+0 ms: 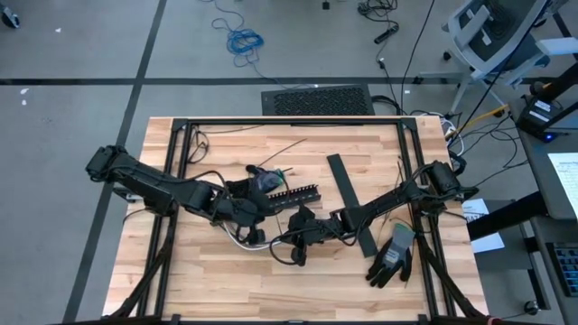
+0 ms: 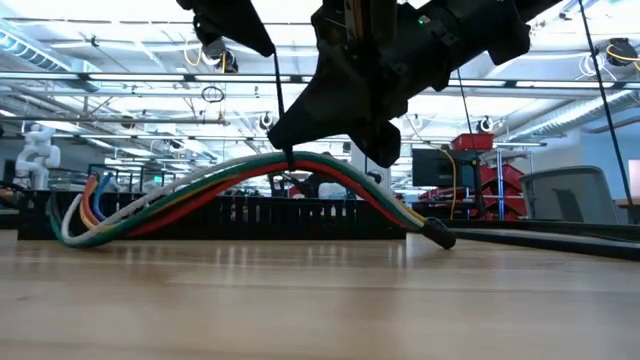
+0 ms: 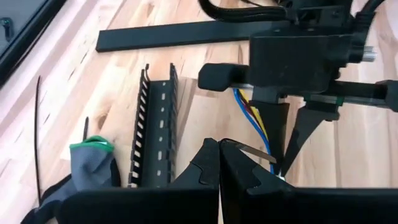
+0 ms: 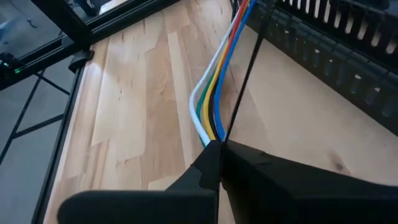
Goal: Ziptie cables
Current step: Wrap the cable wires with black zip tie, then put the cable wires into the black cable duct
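So far my right fingers pinch the ziptie at the cables mid-span, lifting them off the table; left fingers clenched on the ziptie's tail; cinching remains.

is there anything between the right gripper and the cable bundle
Nothing visible. The right gripper is already at the cables: its fingers look shut together right where the bundle and a thin black ziptie strap meet them. The low view shows the cables lifted into an arch under it. The black slotted duct lies beside them, not between.
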`<act>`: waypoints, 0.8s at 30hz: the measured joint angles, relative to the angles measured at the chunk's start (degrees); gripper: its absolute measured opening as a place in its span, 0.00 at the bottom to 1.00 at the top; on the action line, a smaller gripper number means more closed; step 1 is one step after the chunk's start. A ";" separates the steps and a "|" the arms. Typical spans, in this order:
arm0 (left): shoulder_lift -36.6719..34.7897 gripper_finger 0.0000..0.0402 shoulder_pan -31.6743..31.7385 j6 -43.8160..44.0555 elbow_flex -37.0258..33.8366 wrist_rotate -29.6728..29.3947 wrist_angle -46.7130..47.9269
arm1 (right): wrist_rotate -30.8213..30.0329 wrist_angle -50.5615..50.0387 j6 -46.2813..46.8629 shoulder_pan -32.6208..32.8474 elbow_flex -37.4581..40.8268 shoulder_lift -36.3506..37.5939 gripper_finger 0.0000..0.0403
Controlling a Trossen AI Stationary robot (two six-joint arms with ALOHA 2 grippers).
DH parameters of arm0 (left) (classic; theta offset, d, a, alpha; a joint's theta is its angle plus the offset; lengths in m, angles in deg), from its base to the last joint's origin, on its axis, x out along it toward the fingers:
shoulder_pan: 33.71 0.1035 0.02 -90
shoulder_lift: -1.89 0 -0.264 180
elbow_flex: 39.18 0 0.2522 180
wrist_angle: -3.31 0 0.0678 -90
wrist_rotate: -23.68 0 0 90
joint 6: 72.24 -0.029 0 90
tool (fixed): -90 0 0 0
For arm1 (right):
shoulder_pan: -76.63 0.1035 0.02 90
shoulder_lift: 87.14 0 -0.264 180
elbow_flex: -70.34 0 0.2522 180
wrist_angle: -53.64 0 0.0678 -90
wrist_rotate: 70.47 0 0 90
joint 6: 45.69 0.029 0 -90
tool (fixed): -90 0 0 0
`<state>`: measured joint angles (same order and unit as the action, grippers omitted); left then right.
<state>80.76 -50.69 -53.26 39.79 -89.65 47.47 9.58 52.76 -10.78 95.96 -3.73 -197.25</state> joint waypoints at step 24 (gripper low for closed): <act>-1.85 0.52 3.56 -1.37 0.96 1.62 15.15 | -4.95 -24.75 -4.00 0.88 0.22 16.62 0.60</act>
<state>78.91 -47.13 -54.63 40.75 -88.04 62.61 4.62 28.01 -14.78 96.85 -3.50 -180.62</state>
